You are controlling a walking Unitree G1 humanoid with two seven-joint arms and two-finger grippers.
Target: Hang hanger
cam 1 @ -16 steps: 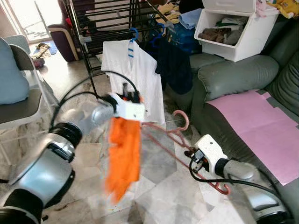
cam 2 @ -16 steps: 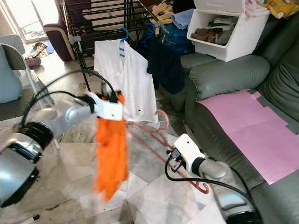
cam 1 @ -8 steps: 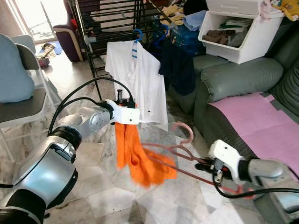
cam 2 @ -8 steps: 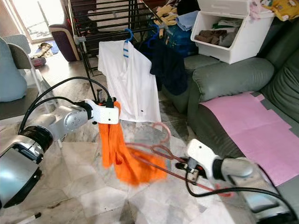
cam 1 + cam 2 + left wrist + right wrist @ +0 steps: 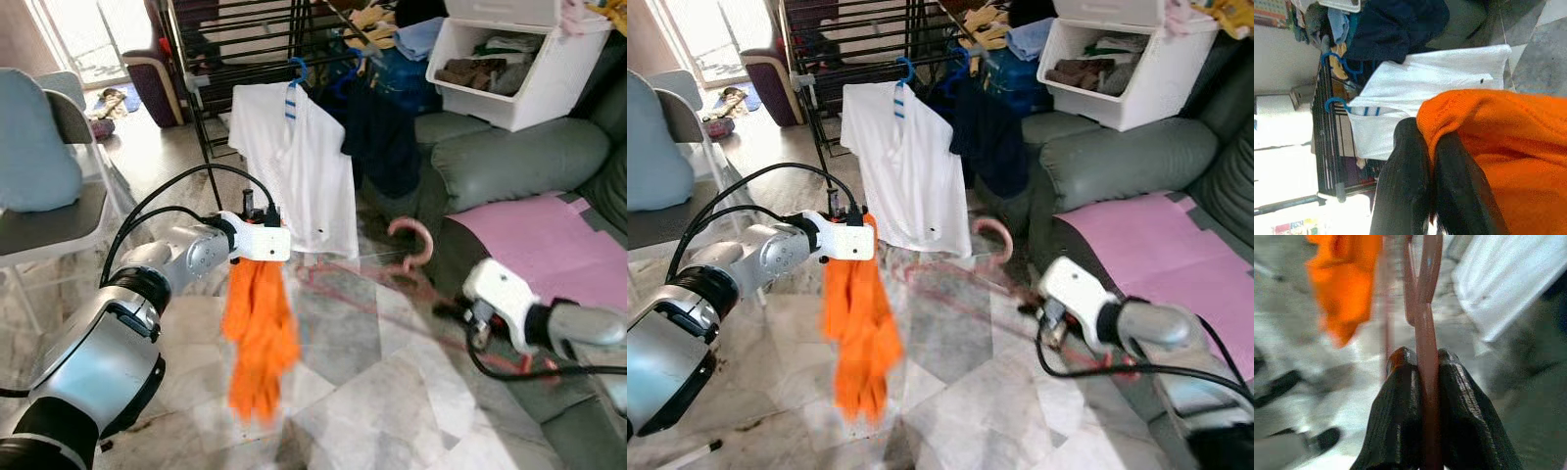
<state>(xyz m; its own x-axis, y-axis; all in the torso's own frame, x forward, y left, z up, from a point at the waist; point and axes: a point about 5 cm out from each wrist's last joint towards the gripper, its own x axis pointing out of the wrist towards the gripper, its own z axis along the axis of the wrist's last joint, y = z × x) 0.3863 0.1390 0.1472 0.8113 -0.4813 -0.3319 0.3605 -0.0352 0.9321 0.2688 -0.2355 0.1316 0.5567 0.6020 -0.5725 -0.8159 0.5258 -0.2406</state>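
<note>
Left gripper [image 5: 1430, 161]: fingers pinched on a fold of the orange garment [image 5: 257, 333], which hung limp from it above the tiled floor [image 5: 343, 343], presumably held up so that it could be fed onto the hanger. Drying rack [image 5: 245, 59], dark metal, behind: it carried a white shirt [image 5: 299, 166] on a blue hanger [image 5: 294, 70] and a dark navy garment [image 5: 382, 132] beside it, and looked like the place where the loaded hanger was meant to go. Pink hanger [image 5: 392, 274]: blurred, lying roughly level between the two arms, its hook [image 5: 416, 240] raised toward the sofa [image 5: 509, 157]; not yet on the rack and not yet in the garment. Right gripper [image 5: 1422, 396]: both black fingers clamped on the hanger's bar, judged a hold for steering the free end toward the cloth. White storage bin [image 5: 509, 59], lid raised, standing on the sofa: folded brownish and pale clothes inside, individual items not distinguishable. Pink sheet [image 5: 549, 245] spread on the sofa seat.
</note>
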